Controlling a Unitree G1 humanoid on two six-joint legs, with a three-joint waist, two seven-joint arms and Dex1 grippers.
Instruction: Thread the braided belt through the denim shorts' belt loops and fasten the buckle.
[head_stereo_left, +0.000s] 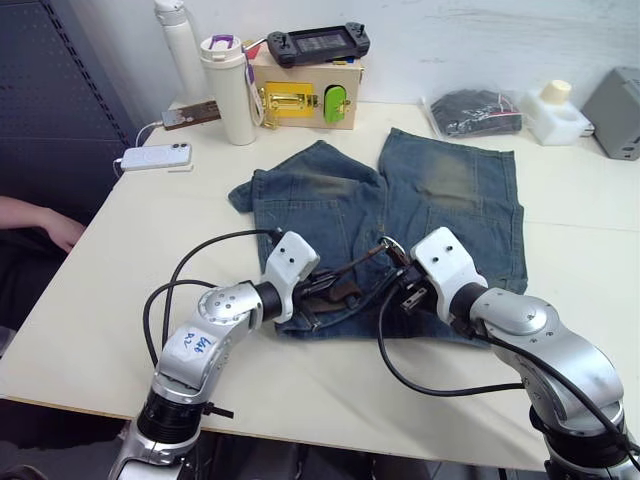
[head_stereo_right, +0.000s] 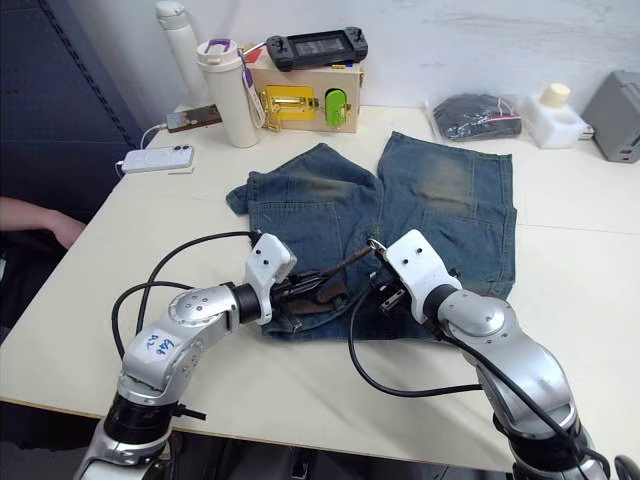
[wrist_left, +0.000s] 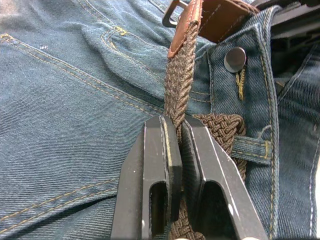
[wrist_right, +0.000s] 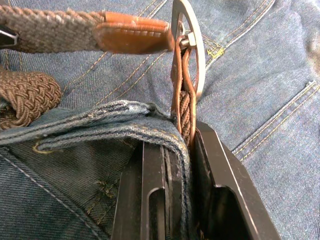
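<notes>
- Where the denim shorts (head_stereo_left: 400, 215) lie flat on the cream worktop (head_stereo_left: 150, 260), their waistband faces me and both legs run away toward the far edge.
- My left claw (wrist_left: 176, 131) is clamped on the braided belt (wrist_left: 179, 75); this stretch of strap runs straight out from my fingertips to a tan leather tip.
- My right claw (wrist_right: 186, 145) is pinched together on the belt's leather-bound buckle end, with a fold of denim waistband caught between the same fingers.
- The buckle (wrist_right: 189, 47) is a smooth silver frame standing upright just beyond my right fingertips; the leather tip lies level, just beside its frame.
- Texture: coarse brown weave on the strap, faded twill with yellow stitching on the shorts, a round metal button (wrist_left: 235, 59) at the fly.
- One of the belt loops (wrist_left: 252, 149) crosses the woven strap beside the button.
- Open worktop lies on both sides of the shorts; a white bottle (head_stereo_left: 230, 90), a box (head_stereo_left: 305, 92) and a phone (head_stereo_left: 155, 156) stand at the far left corner.
</notes>
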